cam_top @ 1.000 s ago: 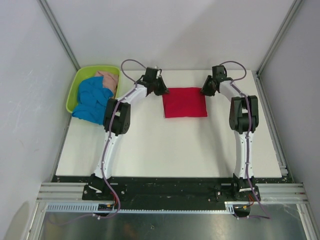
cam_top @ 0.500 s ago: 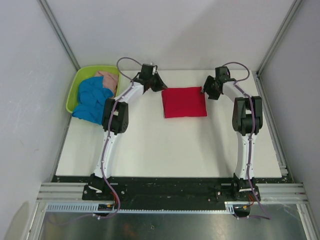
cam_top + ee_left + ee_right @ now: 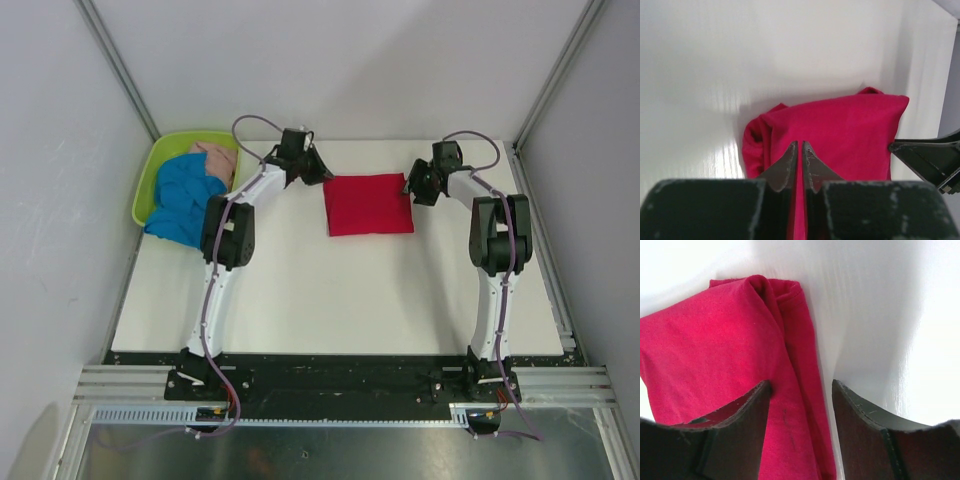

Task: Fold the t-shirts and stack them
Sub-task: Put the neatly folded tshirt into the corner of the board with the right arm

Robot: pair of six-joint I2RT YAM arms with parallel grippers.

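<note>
Shirts: red t-shirt (image 3: 368, 204) folded square, upper centre of bench (image 3: 330, 300); blue t-shirt (image 3: 185, 200) and pink t-shirt (image 3: 215, 158) heaped in basket (image 3: 175, 143), upper left. Soft, limp cloth, best pinched at folded edges. Left pincer (image 3: 800, 145) closed; right pincer (image 3: 801, 385) open, astride its right edge.

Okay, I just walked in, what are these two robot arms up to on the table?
The two arms are working on t-shirts. The red shirt lies folded into a neat rectangle at the far middle of the table. The left gripper is shut, just off the shirt's far left corner. The right gripper is open over the shirt's right edge. The blue shirt and pink shirt sit bunched and unfolded in the green basket at the far left.
</note>
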